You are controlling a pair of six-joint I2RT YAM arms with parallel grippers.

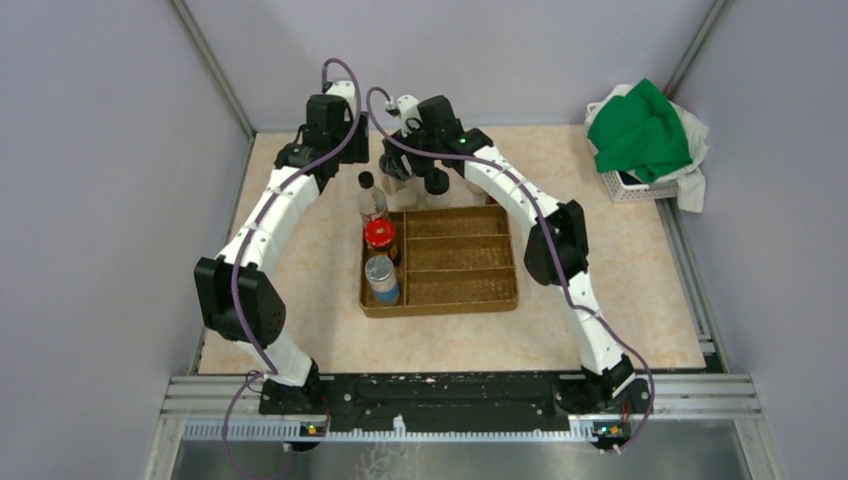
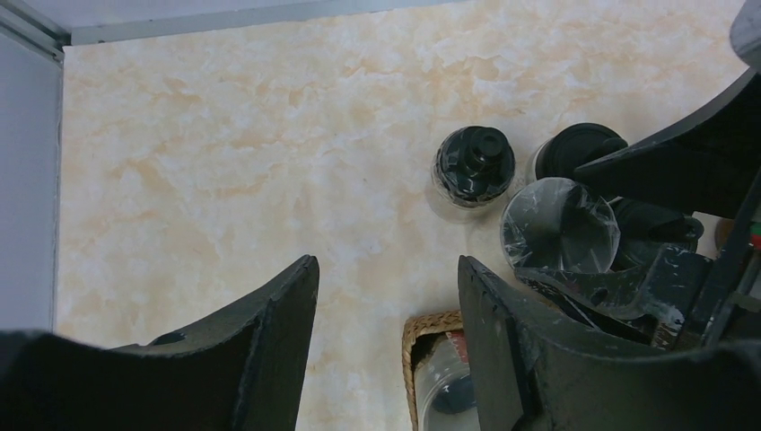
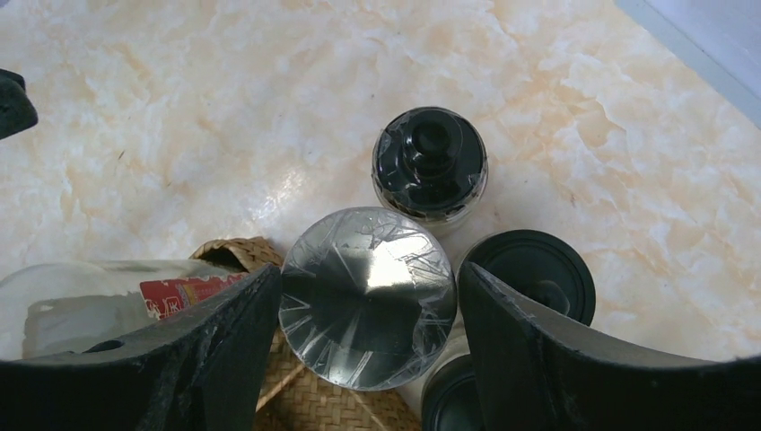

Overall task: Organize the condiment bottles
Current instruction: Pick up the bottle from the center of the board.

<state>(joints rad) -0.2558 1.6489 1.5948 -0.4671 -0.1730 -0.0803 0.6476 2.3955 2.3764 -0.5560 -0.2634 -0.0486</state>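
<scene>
My right gripper (image 3: 370,274) is part open over a silver-lidded jar (image 3: 368,296), one finger on each side of its lid, at the tray's far left corner. The jar also shows in the left wrist view (image 2: 558,224). Beside it stand a black knob-lidded jar (image 3: 431,162) and two black flat-lidded jars (image 3: 538,269). My left gripper (image 2: 386,265) is open and empty over bare table, left of that cluster. In the wooden tray (image 1: 460,262), the left column holds a tall black-capped, red-labelled bottle (image 1: 372,200), a red-lidded jar (image 1: 379,236) and a silver-lidded jar (image 1: 381,275).
A white basket with green cloth (image 1: 640,130) stands at the back right. The tray's woven corner (image 2: 431,323) lies just below the left gripper. Grey walls close the table on the left, back and right.
</scene>
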